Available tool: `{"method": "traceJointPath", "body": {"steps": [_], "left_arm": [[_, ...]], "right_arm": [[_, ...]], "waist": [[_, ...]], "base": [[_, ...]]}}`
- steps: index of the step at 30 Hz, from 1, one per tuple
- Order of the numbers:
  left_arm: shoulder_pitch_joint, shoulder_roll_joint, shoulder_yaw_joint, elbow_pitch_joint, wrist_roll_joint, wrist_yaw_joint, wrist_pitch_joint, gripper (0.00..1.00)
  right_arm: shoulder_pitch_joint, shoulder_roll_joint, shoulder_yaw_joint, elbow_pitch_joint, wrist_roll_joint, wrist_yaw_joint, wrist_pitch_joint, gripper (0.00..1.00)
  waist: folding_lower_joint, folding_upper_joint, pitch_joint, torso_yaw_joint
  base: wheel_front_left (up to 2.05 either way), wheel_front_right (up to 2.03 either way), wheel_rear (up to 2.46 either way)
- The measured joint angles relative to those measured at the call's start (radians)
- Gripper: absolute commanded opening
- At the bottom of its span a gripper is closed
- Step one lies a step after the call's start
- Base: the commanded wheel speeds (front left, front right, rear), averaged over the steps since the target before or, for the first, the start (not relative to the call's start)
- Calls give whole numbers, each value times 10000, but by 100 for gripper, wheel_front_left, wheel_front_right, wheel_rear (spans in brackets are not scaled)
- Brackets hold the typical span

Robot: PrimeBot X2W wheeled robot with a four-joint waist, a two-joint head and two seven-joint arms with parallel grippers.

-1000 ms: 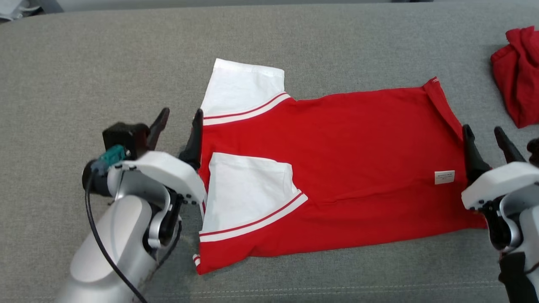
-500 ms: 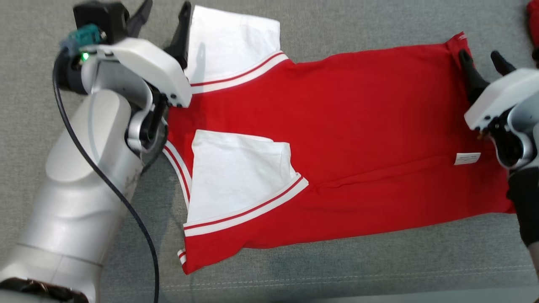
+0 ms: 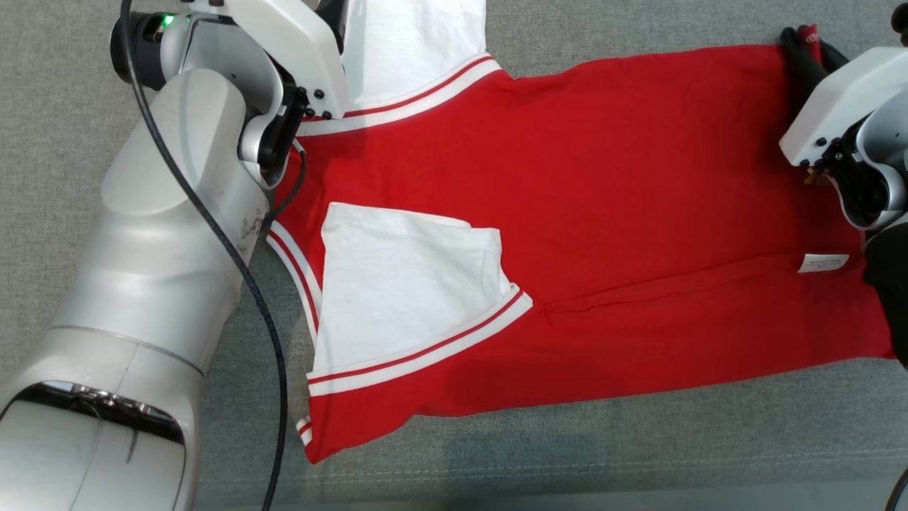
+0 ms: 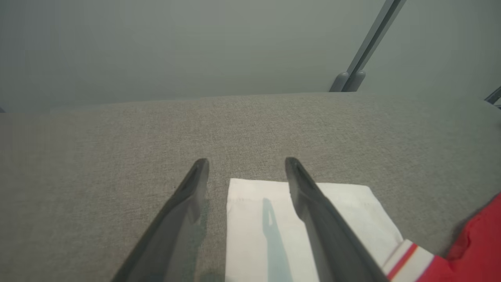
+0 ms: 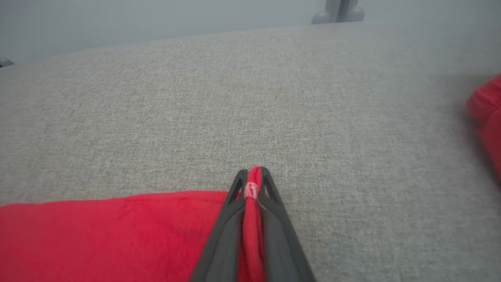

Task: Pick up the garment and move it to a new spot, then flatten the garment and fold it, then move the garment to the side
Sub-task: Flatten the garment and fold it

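Right pincer (image 5: 253, 174): clamped shut on the far hem corner of the red fabric shirt with white sleeves and striped trim (image 3: 603, 177). A fold of red cloth stands pinched between its two dark fingers. A second ago these jaws stood apart beside that hem.
Left pincer (image 4: 246, 164): jaws wide apart, nothing held, as they were a second ago. One finger is over the far white sleeve (image 4: 254, 235), the other over bare upholstery, with the sleeve's outer edge between them.
Shirt, position: spread flat along the grey woven fabric surface (image 3: 567, 454), sleeve end to the robot's left, hem to its right. The near white sleeve (image 3: 404, 284) is turned in over the red body.
Small white label (image 3: 823, 263): on the red cloth near the hem, just beside the right wrist.
Second red cloth (image 5: 485, 113): bunched, well apart to the right.
Change: both arms have gone from the shirt's short ends to its far edge. One far corner is gripped, the other not.
Meaning for task: flattening looks done and the fold is starting. The left jaws probably need to close on the sleeve before the far edge is drawn toward the near one.
Risk: lifting by one corner alone would likely skew the cloth.
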Motion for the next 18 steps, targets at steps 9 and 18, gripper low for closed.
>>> {"method": "traceJointPath", "body": {"steps": [9, 18], "left_arm": [[-927, -265, -393, 2224, 10, -230, 545, 100], [-1316, -236, -500, 2886, 31, -161, 543, 45]], "right_arm": [[-398, -201, 1615, 155, 926, 0, -314, 0], [-550, -215, 2201, 155, 1304, 0, -443, 0]], "waist": [[0, 0, 183, -435], [0, 1, 301, -816]], "base": [[0, 0, 0], [0, 0, 0]]}}
